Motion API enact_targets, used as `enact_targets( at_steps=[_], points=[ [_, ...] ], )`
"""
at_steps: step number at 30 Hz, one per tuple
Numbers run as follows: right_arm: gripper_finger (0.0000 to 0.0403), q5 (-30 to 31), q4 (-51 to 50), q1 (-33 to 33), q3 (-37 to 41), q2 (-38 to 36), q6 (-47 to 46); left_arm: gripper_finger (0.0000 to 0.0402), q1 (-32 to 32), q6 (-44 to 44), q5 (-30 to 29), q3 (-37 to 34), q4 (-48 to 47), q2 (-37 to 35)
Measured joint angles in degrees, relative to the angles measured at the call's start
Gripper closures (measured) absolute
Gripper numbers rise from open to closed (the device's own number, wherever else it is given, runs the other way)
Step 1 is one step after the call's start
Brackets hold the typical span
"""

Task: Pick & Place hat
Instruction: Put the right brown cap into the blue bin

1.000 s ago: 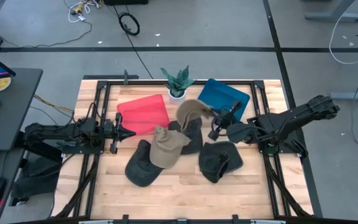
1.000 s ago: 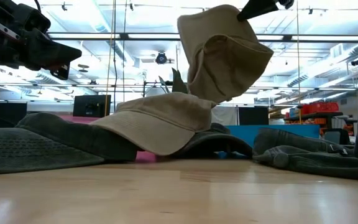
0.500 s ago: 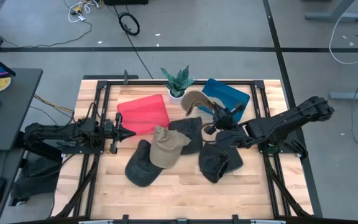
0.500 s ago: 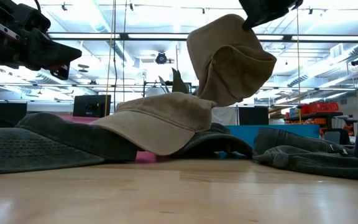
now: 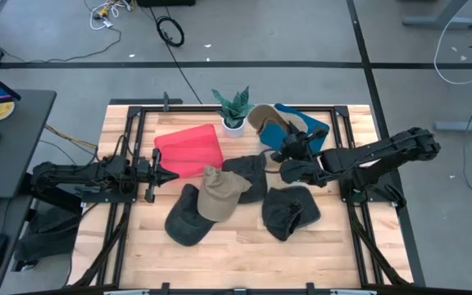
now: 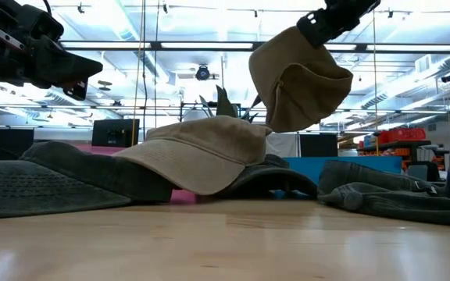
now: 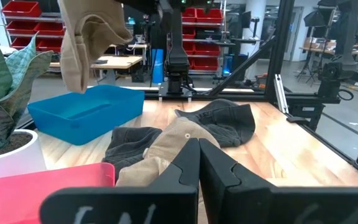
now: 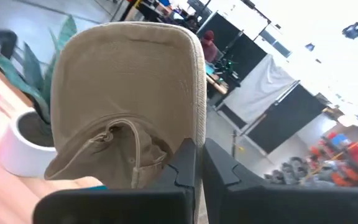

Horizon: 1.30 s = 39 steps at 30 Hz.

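My right gripper (image 5: 288,144) pinches a tan cap (image 5: 262,120) by its edge, hanging it in the air over the blue bin (image 5: 311,125), crown folded, brim pointing down. A second tan cap (image 5: 220,194) lies on two dark caps on the table. Left gripper (image 5: 167,175), fingers together, waits beside the red bin (image 5: 188,148).
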<state>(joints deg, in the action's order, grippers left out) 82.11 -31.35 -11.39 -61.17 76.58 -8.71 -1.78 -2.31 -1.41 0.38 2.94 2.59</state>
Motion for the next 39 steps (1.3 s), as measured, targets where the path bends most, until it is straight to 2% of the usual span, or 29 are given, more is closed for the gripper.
enact_targets(
  at_steps=[6,11,15,18,21,23,25,31,34,36,39],
  points=[
    [0.0398,3.8,1.2,4.9,0.0,0.0,9.1,0.0399,0.0,0.0,0.0,0.0,0.0,0.0],
    [0.0398,8.0,7.8,7.3,0.0,0.0,24.3,0.0399,0.0,0.0,0.0,0.0,0.0,0.0],
    [0.0398,8.0,13.8,7.9,0.0,0.0,36.2,0.0399,0.0,0.0,0.0,0.0,0.0,0.0],
    [0.0397,7.3,13.8,7.8,0.0,-0.1,37.2,0.0399,0.0,0.0,0.0,0.0,0.0,0.0],
    [0.0397,2.6,9.5,7.8,0.0,-0.7,29.1,0.0399,0.0,0.0,0.0,0.0,0.0,0.0],
    [0.0397,-3.5,4.0,7.8,0.0,-1.6,19.2,0.0399,0.0,0.0,0.0,0.0,0.0,0.0],
    [0.0397,-6.7,-2.1,7.8,0.0,-2.4,9.5,0.0399,0.0,0.0,0.0,0.0,0.0,0.0],
    [0.0397,-2.0,-25.3,6.6,0.1,-4.7,-15.0,0.0399,0.0,0.0,0.0,0.0,0.0,0.0],
    [0.0397,0.6,-33.8,4.8,2.1,-6.8,-26.9,0.0399,0.0,0.0,0.0,0.0,0.0,0.0],
    [0.0397,1.5,-36.2,3.5,4.4,-9.0,-34.0,0.0399,0.0,0.0,0.0,0.0,0.0,0.0],
    [0.0398,1.5,-34.9,2.1,9.1,-12.4,-40.2,0.0399,0.0,0.0,0.0,0.0,0.0,0.0]
  ],
)
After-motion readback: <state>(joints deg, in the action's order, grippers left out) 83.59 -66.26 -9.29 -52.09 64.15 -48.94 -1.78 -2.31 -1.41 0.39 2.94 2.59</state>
